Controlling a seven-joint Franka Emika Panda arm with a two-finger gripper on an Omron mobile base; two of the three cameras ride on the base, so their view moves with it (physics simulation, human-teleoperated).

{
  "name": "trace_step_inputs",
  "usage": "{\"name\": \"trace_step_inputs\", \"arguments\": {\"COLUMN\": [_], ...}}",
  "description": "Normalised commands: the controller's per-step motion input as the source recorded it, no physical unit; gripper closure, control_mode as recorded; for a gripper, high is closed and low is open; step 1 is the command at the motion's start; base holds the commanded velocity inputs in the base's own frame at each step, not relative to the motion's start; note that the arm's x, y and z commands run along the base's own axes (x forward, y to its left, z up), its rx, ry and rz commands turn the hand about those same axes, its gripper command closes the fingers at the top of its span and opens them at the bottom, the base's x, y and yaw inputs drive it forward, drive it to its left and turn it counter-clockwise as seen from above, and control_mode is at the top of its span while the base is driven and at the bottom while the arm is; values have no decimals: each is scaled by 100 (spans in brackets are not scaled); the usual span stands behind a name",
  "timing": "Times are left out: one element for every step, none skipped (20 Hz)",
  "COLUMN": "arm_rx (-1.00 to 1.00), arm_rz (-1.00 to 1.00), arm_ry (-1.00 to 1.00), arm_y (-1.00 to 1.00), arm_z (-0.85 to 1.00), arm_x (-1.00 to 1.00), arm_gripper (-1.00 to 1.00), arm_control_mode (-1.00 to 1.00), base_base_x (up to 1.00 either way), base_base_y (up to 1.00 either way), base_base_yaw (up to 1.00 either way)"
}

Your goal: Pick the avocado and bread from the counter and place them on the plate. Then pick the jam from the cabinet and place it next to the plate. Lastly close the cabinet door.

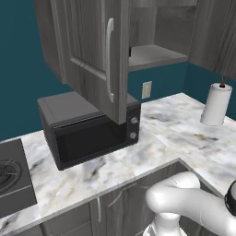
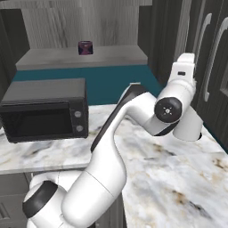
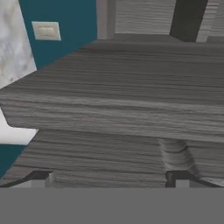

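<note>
The white-and-grey veined marble surface (image 1: 175,133) runs along the teal wall, and above it hangs the dark grey wood-grain wall cabinet (image 2: 67,18) with its tall panelled door (image 1: 92,55) swung open, the long pale grey bar handle (image 1: 109,60) facing out. A black microwave (image 2: 44,109) sits on the surface under the grey inner shelf (image 2: 53,58), where a small dark purple jam jar (image 2: 85,47) stands towards the back, and a white paper towel roll (image 1: 216,105) stands well apart to the right. The two dark fingers (image 3: 40,176) sit wide apart, released and holding nothing, close against dark wood-grain panelling.
</note>
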Motion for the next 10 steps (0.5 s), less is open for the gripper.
{"name": "trace_step_inputs", "arguments": {"arm_rx": [0, 0, -1, -2, -3, -1, 0, 0, 0, 0], "arm_rz": [9, 9, 10, 11, 10, 10, 9, 8, 7, 5], "arm_ry": [-3, -5, -7, -7, -6, -5, -5, -3, -3, -1], "arm_y": [-3, 0, 0, 0, 0, 0, 0, 0, 0, 0], "arm_z": [0, 0, 0, 0, 0, 0, 0, 0, 0, 0], "arm_x": [16, 4, 0, 0, 4, 5, 6, 18, 27, 36], "arm_gripper": [-100, -100, -100, -100, -100, -100, -100, -100, -100, -100], "arm_control_mode": [-100, -100, -100, -100, -100, -100, -100, -100, -100, -100], "base_base_x": [0, 0, 0, 0, 0, 0, 0, 0, 0, 0], "base_base_y": [0, 0, 0, 0, 0, 0, 0, 0, 0, 0], "base_base_yaw": [0, 0, 0, 0, 0, 0, 0, 0, 0, 0]}}
